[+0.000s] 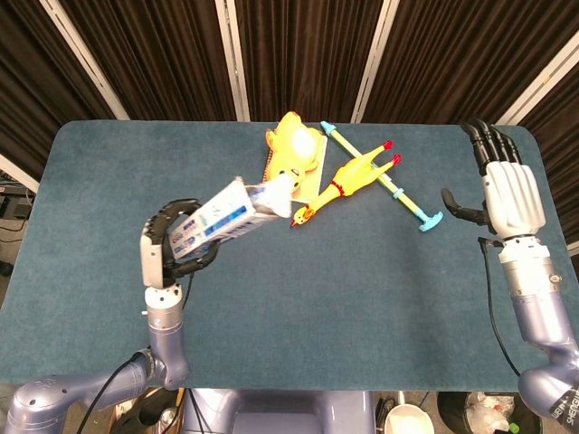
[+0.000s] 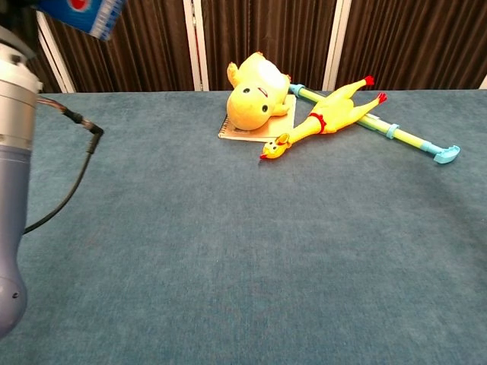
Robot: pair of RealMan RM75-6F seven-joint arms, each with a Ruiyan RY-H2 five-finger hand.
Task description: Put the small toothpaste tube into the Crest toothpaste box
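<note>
Head view shows the left hand (image 1: 166,246) wrapped around the lower end of the Crest toothpaste box (image 1: 222,217), a long rectangular carton of glossy blue and white card, held up off the table (image 1: 298,298) and tilted so its far end points toward the plush duck (image 1: 291,145). Dark fingers curl over the carton's top and underside. The small toothpaste tube cannot be made out in either view; whether it sits inside the carton cannot be told.

The table is covered in a matte, short-piled teal cloth with rounded corners. The plush duck, soft and yellow, lies on a small spiral notebook (image 1: 314,172) with a tan cover. Just right of the duck, not touching it, lies a rubber chicken (image 1: 348,179), smooth yellow with red feet. Beyond the chicken, a long stick with a T-shaped handle (image 1: 380,176) in yellow and light blue runs diagonally under the chicken's legs.

Well to the right of the duck, the right hand (image 1: 508,190) holds nothing, its fingers straight and spread, thumb out to the side.

Chest view catches only a blue corner of the carton at the top left.
</note>
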